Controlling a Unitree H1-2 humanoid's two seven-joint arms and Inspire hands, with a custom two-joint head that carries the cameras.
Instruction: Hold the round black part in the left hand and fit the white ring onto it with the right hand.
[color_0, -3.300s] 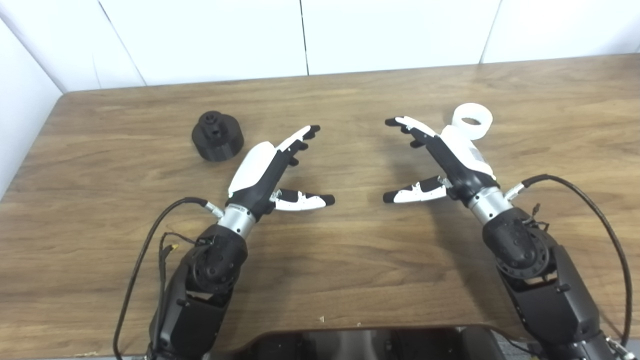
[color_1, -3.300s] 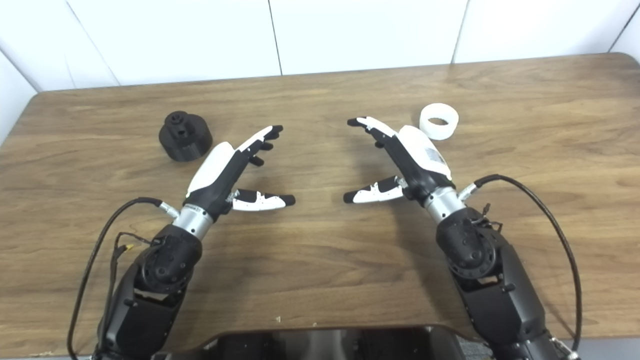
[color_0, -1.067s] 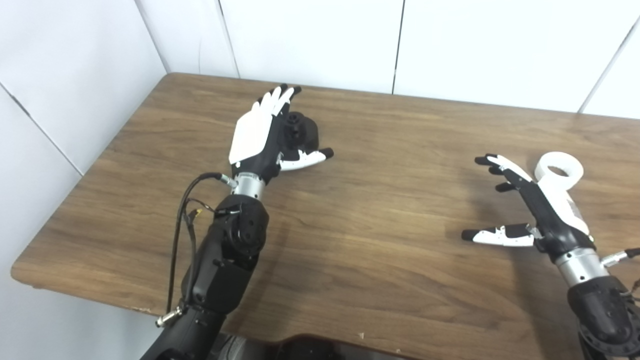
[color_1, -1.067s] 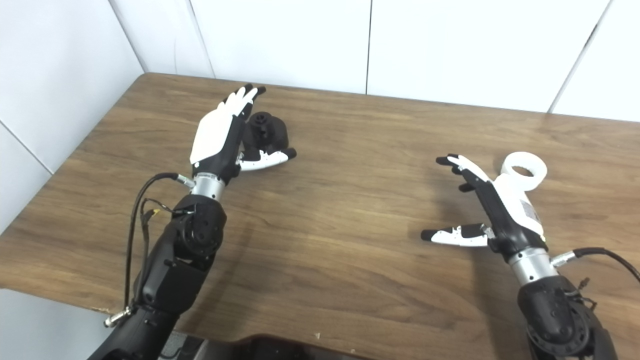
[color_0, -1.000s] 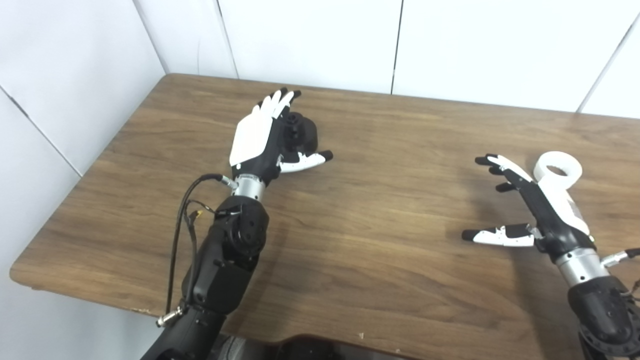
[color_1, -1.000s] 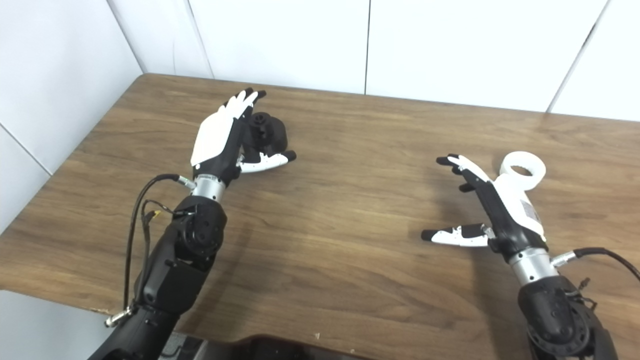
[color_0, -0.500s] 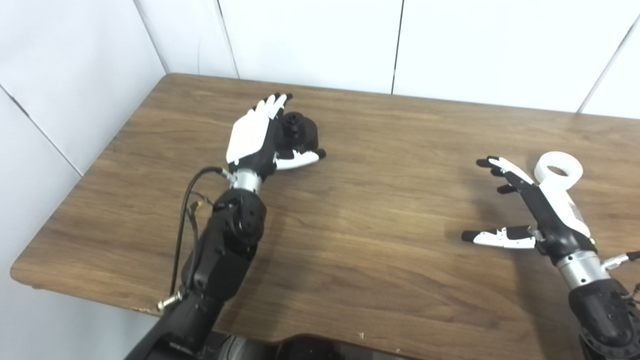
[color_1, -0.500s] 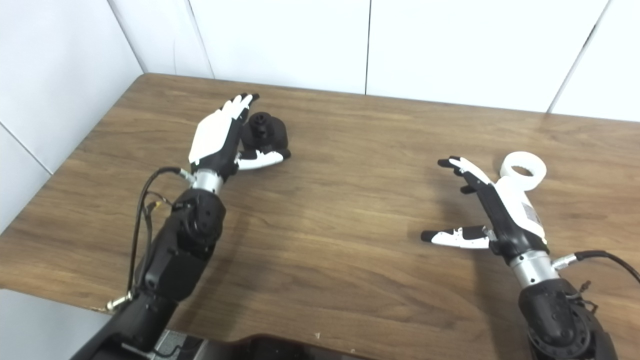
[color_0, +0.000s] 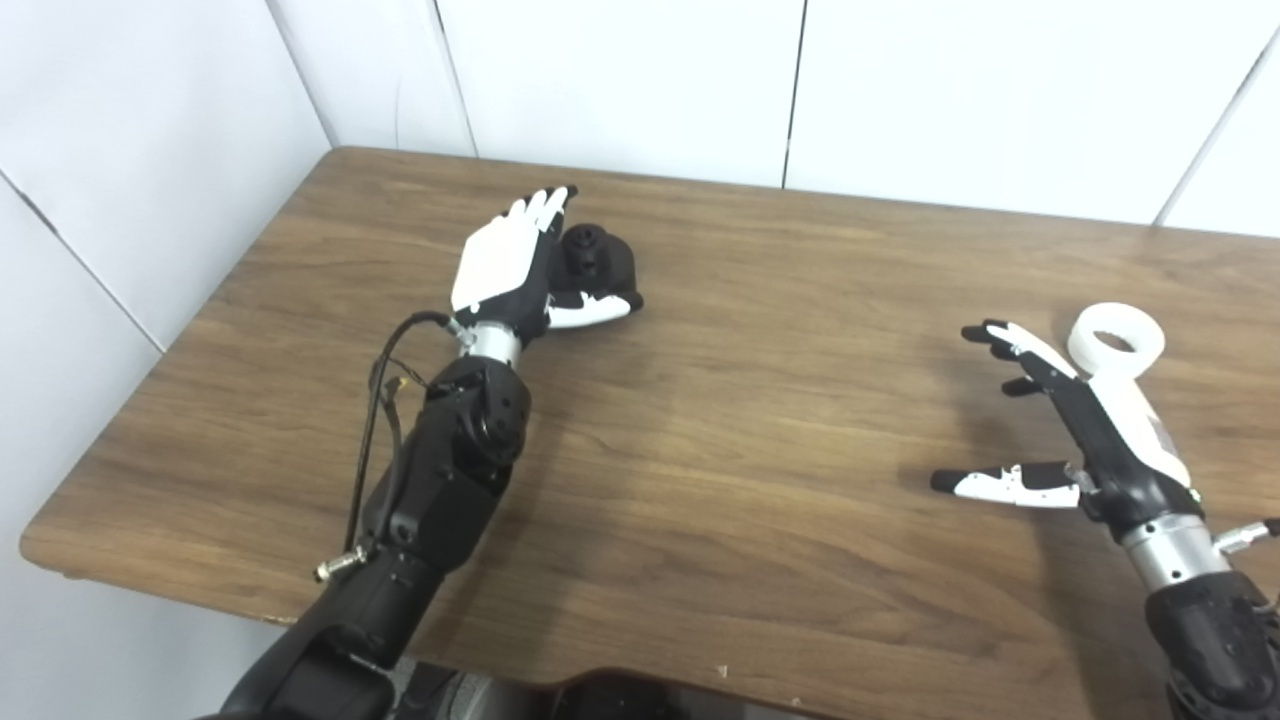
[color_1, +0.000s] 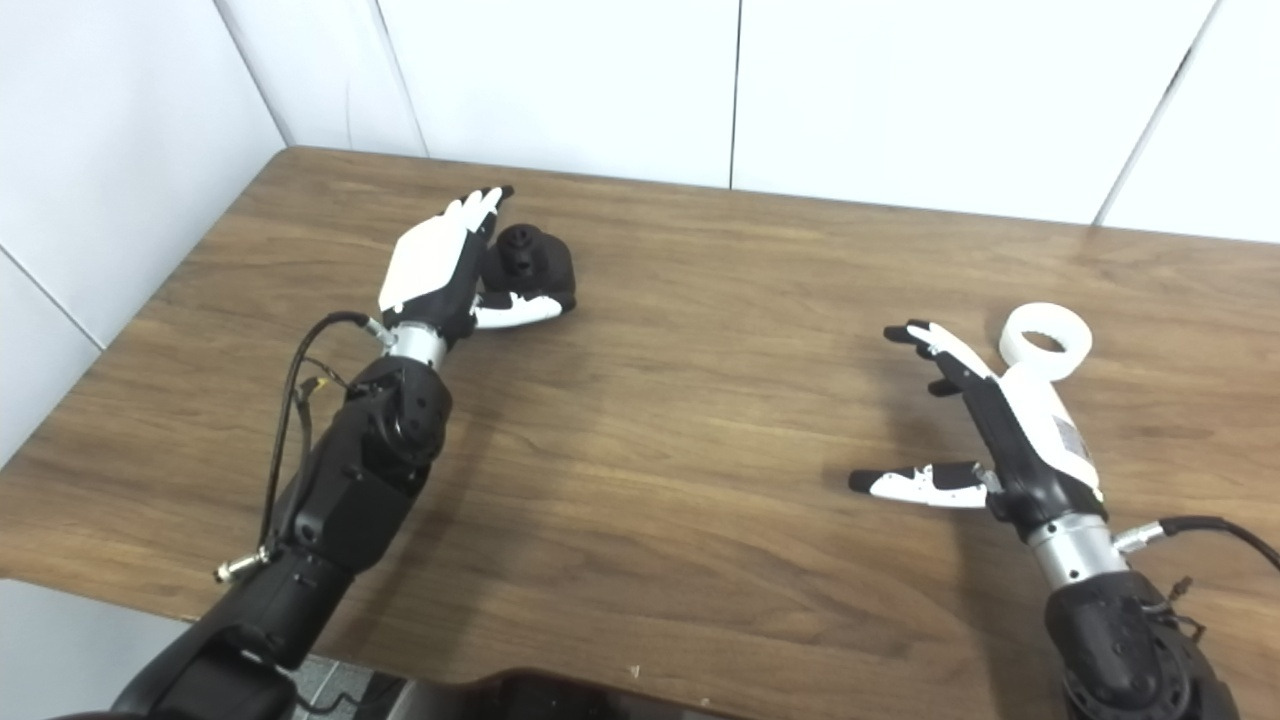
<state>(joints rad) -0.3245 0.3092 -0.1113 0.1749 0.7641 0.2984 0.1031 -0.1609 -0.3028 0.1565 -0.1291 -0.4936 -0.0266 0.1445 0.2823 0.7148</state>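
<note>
White wall panels back the wooden table (color_0: 760, 480) you are working on. At upper left of the frame, your left hand (color_0: 505, 265) stands edge-up against the round black part (color_0: 598, 268), which sits on the tabletop; the fingers (color_0: 535, 208) are straight and the thumb (color_0: 592, 313) lies along the part's near side, spread and not clamped. At right, your right hand (color_1: 1000, 430) hovers empty with fingers and thumb wide apart. The white ring (color_1: 1045, 342) lies flat on the table just beyond that hand, toward the right edge.
</note>
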